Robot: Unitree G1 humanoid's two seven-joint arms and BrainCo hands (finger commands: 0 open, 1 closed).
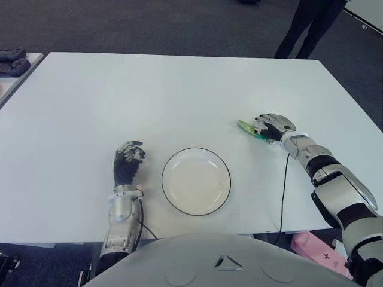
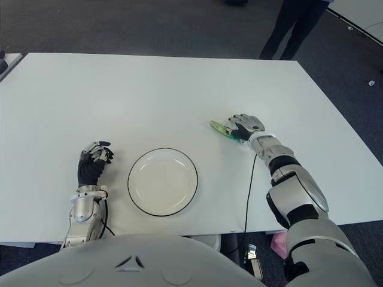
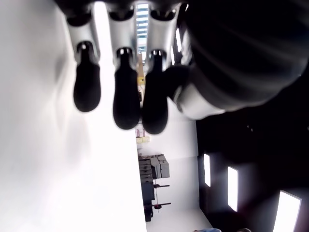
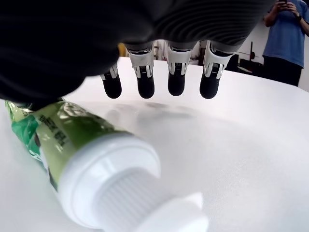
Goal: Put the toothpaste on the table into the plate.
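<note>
The green toothpaste tube with a white cap lies on the white table, to the right of the plate and a little farther back. My right hand is over the tube's cap end, palm down. In the right wrist view its fingertips hang apart from the tube with bare table between them, so the hand is open and grips nothing. The white plate with a dark rim sits empty near the front edge. My left hand shows to the left of the plate, fingers relaxed, holding nothing.
A person's legs stand beyond the table's far right corner. Dark objects lie on a side table at the far left. A pink object sits on the floor at the front right. A cable trails from my right arm.
</note>
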